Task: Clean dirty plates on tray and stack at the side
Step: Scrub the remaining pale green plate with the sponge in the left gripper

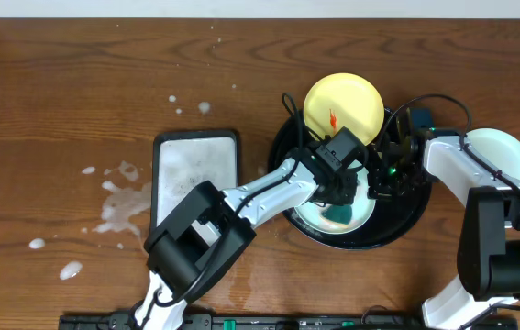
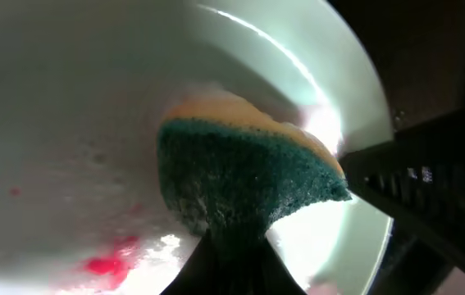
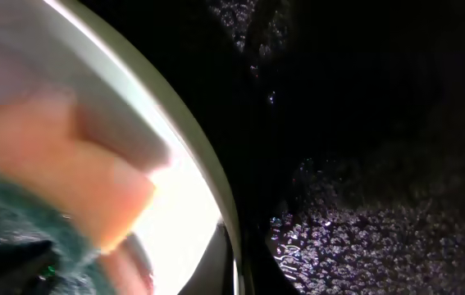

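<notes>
The black tray (image 1: 408, 216) holds a pale yellow plate (image 1: 342, 108) with a red smear at its back, and a mint-blue plate (image 1: 307, 216) at its front. My left gripper (image 1: 340, 196) is shut on a green-and-yellow sponge (image 2: 248, 180) and presses it onto the mint-blue plate (image 2: 68, 98), beside a red smear (image 2: 105, 264). My right gripper (image 1: 381, 183) is shut on that plate's right rim (image 3: 175, 139); the sponge (image 3: 60, 164) and the wet tray (image 3: 363, 123) also show in the right wrist view. A second mint-blue plate (image 1: 503, 151) lies off the tray at the right.
A white rectangular black-rimmed sponge dish (image 1: 195, 174) lies left of the tray. Foam and water splashes (image 1: 122, 197) dot the wooden table further left. My right arm reaches over the plate at the right.
</notes>
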You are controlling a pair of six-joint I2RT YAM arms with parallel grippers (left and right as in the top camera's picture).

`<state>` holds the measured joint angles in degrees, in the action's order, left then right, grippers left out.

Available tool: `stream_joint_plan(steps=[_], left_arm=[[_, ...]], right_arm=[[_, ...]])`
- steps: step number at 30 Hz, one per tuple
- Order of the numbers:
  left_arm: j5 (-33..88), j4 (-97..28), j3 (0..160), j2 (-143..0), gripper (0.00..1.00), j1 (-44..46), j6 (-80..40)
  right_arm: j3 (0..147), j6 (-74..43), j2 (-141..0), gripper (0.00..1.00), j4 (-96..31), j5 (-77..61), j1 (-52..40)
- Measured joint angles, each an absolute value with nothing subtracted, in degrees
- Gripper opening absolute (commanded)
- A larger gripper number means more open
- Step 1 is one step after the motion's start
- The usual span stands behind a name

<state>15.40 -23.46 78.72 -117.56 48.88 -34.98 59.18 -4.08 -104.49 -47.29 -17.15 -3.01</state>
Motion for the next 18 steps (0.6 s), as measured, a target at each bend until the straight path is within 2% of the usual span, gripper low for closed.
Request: stream_joint_plan(steps=[11,15,18], left_arm=[[-13.50,-36.99,80.84,-117.23,0.08,49.10,-30.65],[-17.61,-36.58,80.84,-117.69,0.07,49.17,-29.17],[-15.55,-34.87,80.68,-117.73,0.08,48.97,-28.82]], right_arm=[[59.24,-4.12,-104.62,0.01,-47.66,-18.06,-3.20],[59.24,-4.54,-104.92,0.01,-47.59,-19.49,-3.46],[59.24,-4.75,-104.99,0.01,-47.59,-19.75,-3.44]])
